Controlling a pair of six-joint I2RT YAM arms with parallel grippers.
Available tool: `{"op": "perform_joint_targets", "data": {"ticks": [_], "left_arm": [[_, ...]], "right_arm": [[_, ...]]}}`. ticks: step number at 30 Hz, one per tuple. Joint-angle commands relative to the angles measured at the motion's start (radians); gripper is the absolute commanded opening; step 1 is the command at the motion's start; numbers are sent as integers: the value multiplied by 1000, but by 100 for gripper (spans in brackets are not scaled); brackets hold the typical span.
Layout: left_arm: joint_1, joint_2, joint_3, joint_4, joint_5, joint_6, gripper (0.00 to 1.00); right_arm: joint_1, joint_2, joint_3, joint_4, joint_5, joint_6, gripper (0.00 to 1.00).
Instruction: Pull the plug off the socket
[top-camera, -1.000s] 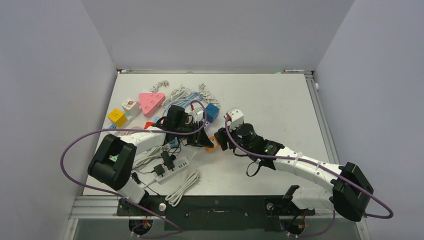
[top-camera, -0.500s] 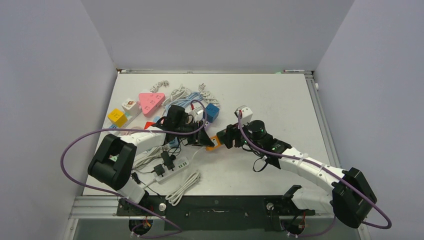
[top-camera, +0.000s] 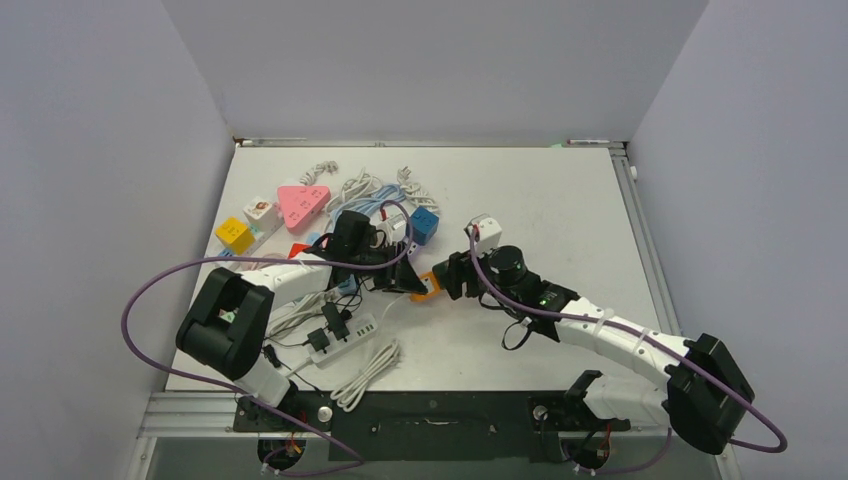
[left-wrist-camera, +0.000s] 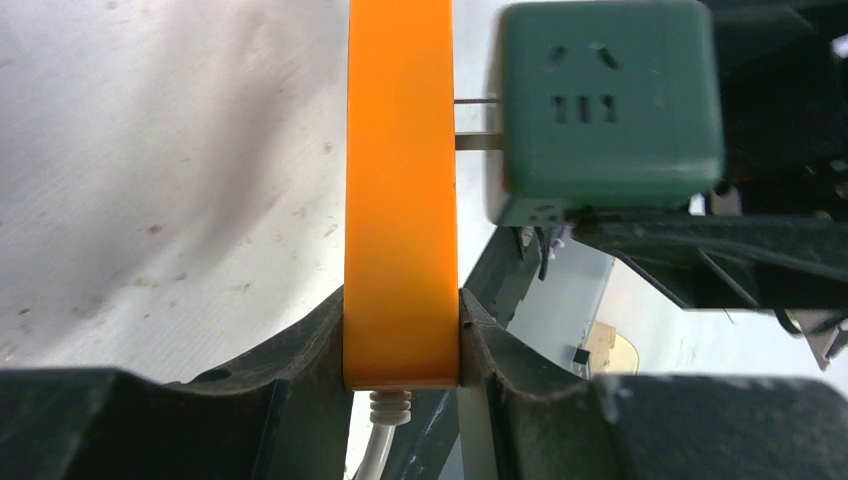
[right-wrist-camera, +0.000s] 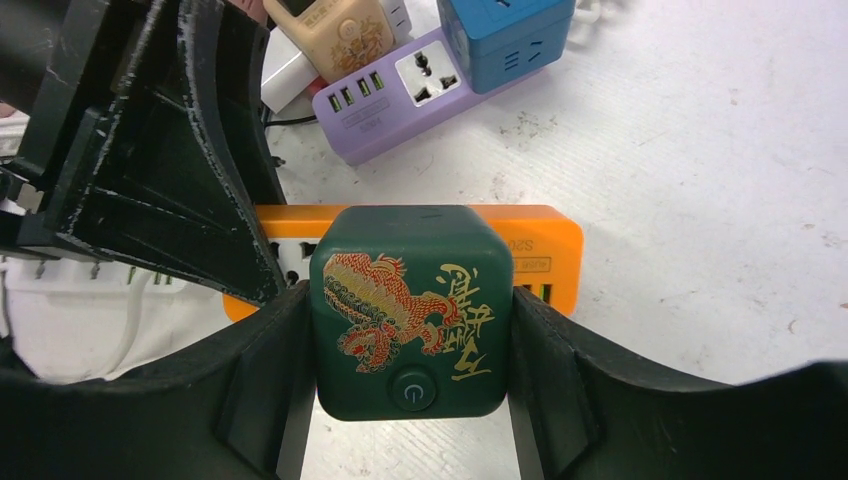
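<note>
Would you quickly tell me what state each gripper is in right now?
Left gripper: closed, holding the orange power strip.
Right gripper: closed, holding the green cube plug.

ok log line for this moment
left gripper: shut on orange strip | right gripper: shut on green cube plug | prongs partly out

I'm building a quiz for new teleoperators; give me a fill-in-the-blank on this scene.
1. The left gripper clamps the ____ power strip.
2. The right gripper is shut on a green plug cube printed with a ____.
3. ____ metal prongs span the gap between plug cube and power strip.
Missing: orange; dragon; two.
</note>
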Motion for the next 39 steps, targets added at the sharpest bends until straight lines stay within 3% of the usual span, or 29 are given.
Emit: {"op": "perform_joint_targets", "data": {"ticks": [1, 5, 17, 23, 26, 30, 39], "left_arm": [[31, 18, 7, -49, -55, 23, 0], [37, 18, 7, -56, -63, 21, 0], [40, 12, 13, -74, -72, 40, 0], [39, -37, 28, -128, -124, 97, 0], [37, -62, 28, -137, -132, 113, 0], [29, -87, 27, -140, -140, 123, 0], [4, -119, 31, -158, -158, 141, 0]], "right_arm": [[77, -34, 56, 18, 248, -38, 5], [133, -8, 72, 5, 319, -49, 5], [138, -9, 84, -7, 317, -36, 5], [118, -7, 145, -147, 469, 6, 5], [30, 15, 198, -285, 534, 64, 5], [-201, 43, 262, -482, 550, 135, 5], [-593, 25, 183, -523, 598, 187, 5]]}}
